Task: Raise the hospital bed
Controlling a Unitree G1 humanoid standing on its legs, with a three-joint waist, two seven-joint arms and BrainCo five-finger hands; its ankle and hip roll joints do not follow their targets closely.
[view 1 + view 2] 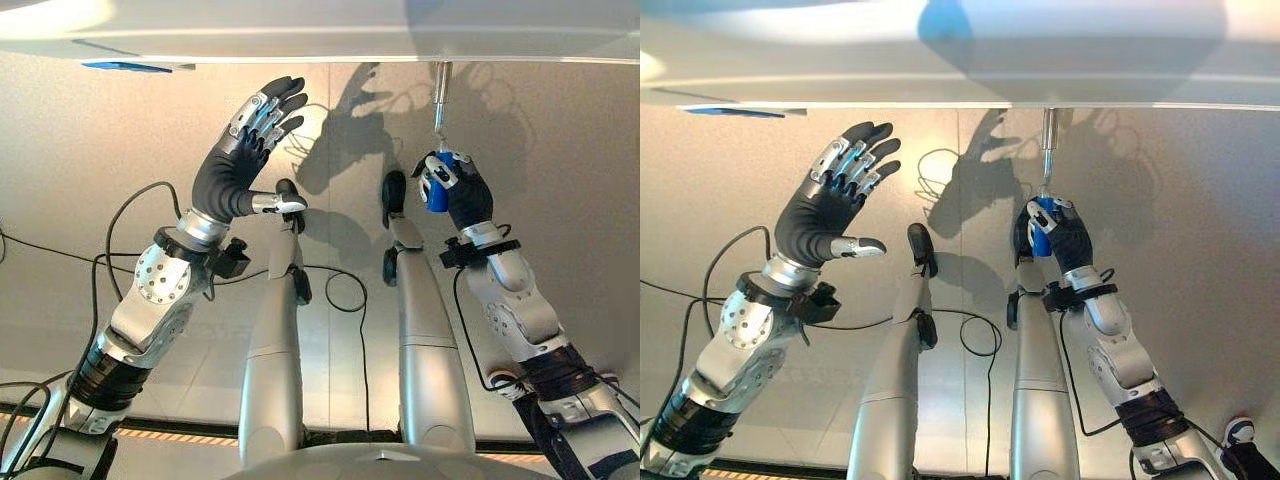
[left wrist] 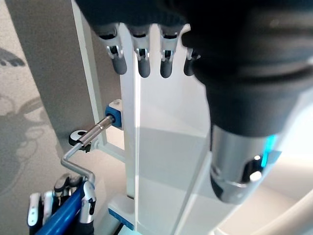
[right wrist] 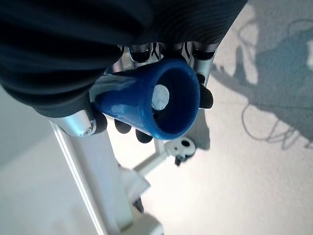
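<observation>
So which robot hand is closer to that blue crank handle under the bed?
The right robot hand: its fingers are curled around the blue plastic crank handle. The left robot hand is open and raised well off to the side, touching nothing.

This looks like a hospital room or care-training space. Just beyond the right hand [image 1: 452, 185] runs the white frame of a hospital bed [image 1: 320, 40], with a metal crank [image 2: 80, 152] and blue handle [image 3: 156, 103], above a plain speckled floor [image 1: 80, 150].
</observation>
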